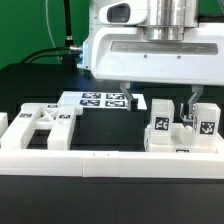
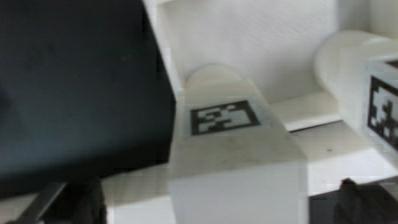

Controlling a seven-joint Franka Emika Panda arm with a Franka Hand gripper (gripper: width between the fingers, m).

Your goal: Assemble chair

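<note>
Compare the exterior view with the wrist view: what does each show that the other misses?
Only the exterior view: the marker board, the X-braced frame on the exterior view's left, the long border rail in front, and the arm's white body above. Only the wrist view: a close look down on a white post and its tag, between the fingertips. Both: the open claw and tagged white chair parts under it.

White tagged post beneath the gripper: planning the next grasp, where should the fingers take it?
Probably take the white blocky post across its long flat sides, near its tag, coming down from above: it sits centred under the open gripper, and those sides look parallel.
</note>
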